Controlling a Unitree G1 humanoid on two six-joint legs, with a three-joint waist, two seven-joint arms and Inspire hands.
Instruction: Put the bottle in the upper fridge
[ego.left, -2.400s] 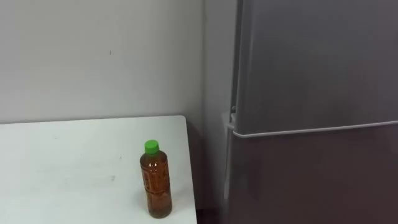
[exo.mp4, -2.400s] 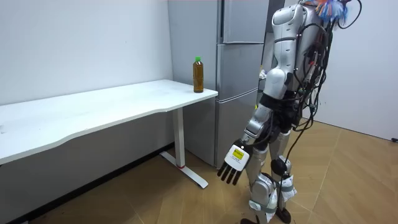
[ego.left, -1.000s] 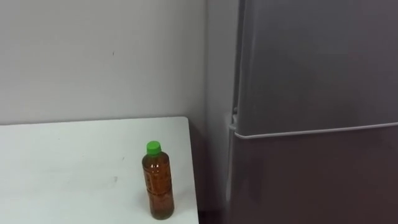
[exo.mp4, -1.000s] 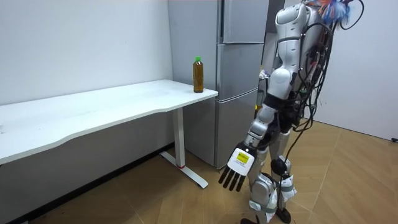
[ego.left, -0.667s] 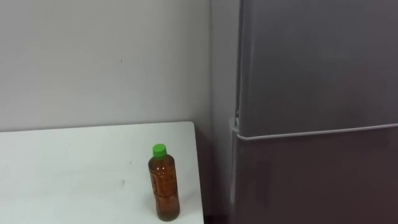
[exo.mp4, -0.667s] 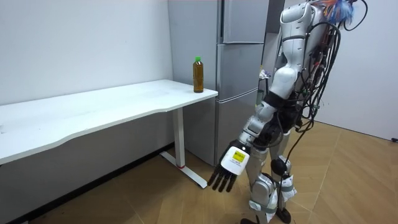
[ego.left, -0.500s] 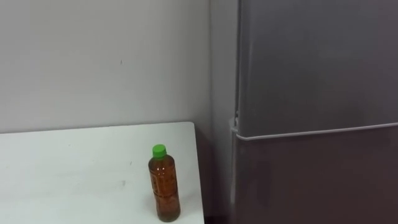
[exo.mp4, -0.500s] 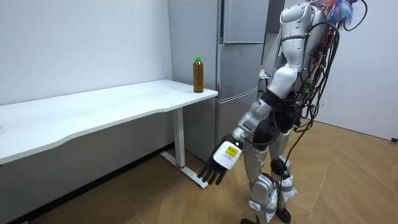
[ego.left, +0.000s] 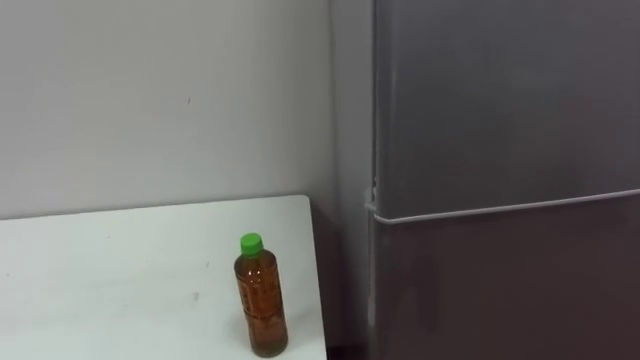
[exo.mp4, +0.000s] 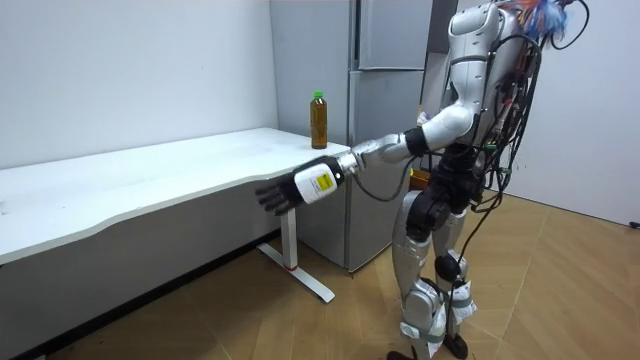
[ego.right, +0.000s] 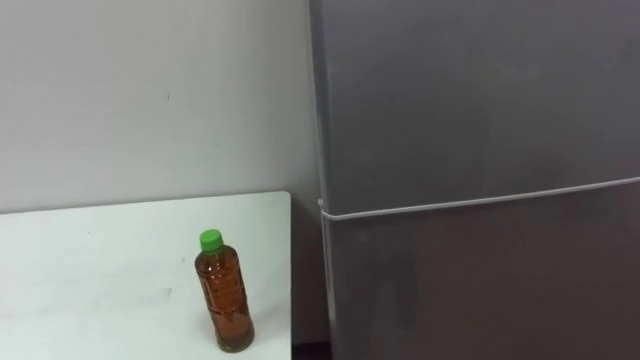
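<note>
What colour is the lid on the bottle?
Bright green. The cap sits on the brown bottle, clearest in the left eye view.

Long white table (ego.left: 120, 260), back edge against a pale wall (ego.left: 150, 100), right end just beside the grey fridge (ego.left: 500, 150). On the tabletop, near that right edge: one bottle (ego.left: 261, 300), upright, amber liquid inside, green cap on. In the room view, held up by a white leg with a flat foot on the wooden floor (exo.mp4: 560, 290). Fridge on that same floor, both doors closed.
</note>
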